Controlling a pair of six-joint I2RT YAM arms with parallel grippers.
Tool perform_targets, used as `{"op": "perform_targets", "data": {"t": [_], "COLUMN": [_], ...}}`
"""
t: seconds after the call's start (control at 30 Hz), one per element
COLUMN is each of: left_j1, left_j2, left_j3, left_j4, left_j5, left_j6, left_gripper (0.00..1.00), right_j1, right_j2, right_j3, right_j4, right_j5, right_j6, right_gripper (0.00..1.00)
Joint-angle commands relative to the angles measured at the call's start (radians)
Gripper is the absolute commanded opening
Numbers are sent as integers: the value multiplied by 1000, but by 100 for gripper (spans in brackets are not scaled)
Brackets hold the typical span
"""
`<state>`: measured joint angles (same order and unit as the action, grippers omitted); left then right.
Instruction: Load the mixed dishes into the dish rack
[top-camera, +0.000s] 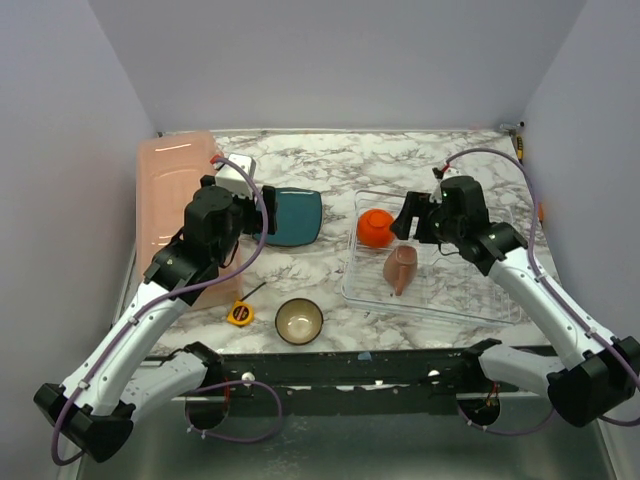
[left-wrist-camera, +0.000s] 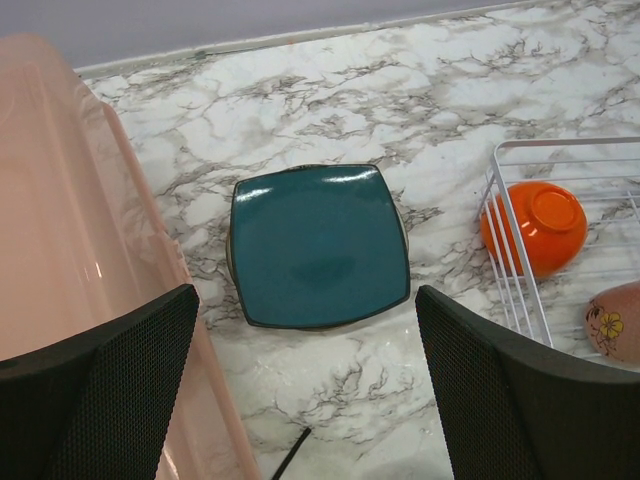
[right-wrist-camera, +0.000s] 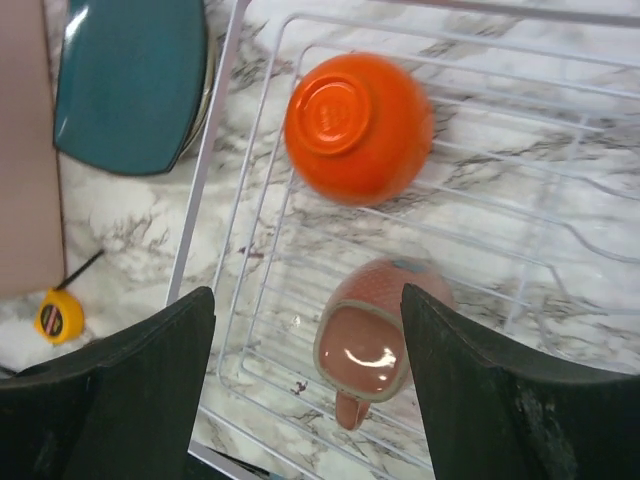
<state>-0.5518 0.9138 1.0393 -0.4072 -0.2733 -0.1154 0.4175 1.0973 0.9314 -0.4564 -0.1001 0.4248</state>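
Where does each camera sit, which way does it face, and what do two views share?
Top external: above, behind the arms, looking down on the table; both arms show.
Left wrist: on that wrist, facing down at the teal plate; gripper fingers show.
Right wrist: on that wrist, facing down into the dish rack; gripper fingers show.
Shared: both wrists see the orange bowl.

Bright, even overhead light casts only soft shadows. Glare streaks the teal plate (left-wrist-camera: 318, 245) and marble tabletop (left-wrist-camera: 400, 90). The orange bowl (right-wrist-camera: 358, 127) looks slightly blurred.
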Motion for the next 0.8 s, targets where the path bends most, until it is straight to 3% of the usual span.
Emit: {"op": "perform_targets", "data": {"t": [0.0, 0.07, 0.1, 0.13, 0.17, 0.57, 0.77], "left_j1": [-3, -3, -3, -3, -3, -3, -3], "left_j2": [8, 8, 10, 10, 10, -7, -9], "left_j3": [21, 28, 29, 31, 30, 15, 15], "left_j4": [-22, -21, -22, -23, -23, -26, -29], "left_j5": [33, 41, 43, 43, 45, 83, 87], "left_j6": [-11, -16, -17, -15, -15, -23, -21], "left_gripper": [89, 89, 89, 89, 89, 89, 89], "right_j1": [1, 8, 13, 23, 31, 182, 191], "right_j2": [57, 22, 7, 0, 1, 149, 216], "right_j3": [153, 119, 93, 75, 61, 56, 50], "right_j4": [-357, -369, -362, -357, -355, -329, -296], "right_j5": [271, 265, 268, 275, 286, 427, 475], "right_j6": [80, 95, 106, 110, 110, 178, 187], "right_gripper": [76, 76, 81, 95, 100, 100, 100]}}
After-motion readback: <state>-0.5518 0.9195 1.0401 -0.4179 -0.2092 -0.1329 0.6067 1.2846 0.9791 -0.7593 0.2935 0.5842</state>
